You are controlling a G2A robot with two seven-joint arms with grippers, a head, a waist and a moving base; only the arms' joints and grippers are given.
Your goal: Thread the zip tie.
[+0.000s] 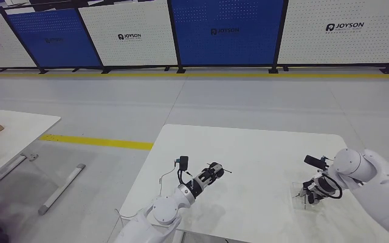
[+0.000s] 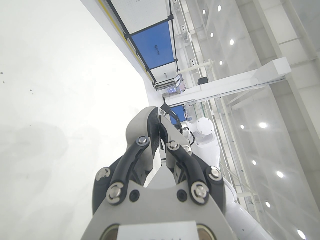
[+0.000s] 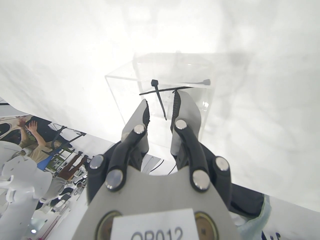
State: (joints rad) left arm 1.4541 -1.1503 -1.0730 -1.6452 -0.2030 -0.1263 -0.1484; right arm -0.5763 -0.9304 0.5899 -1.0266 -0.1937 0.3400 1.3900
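Observation:
My left gripper [image 1: 214,171] hovers over the middle-left of the white table [image 1: 255,152]. In the left wrist view it [image 2: 158,122] is shut on a black zip tie [image 2: 163,112], whose head pokes out past the fingertips. At the table's right side my right gripper [image 1: 306,195] hangs over a clear plastic box [image 1: 298,203]. From the right wrist camera this gripper [image 3: 161,106] is open just above the box [image 3: 117,96]. Two black zip ties lie crossed inside: one [image 3: 160,98] runs between the fingers, the other [image 3: 195,83] lies across it.
The table's near and left edges are close to the left arm. A second white table [image 1: 24,130] stands off to the left across a strip of floor. The clear box sits near the table's front right edge.

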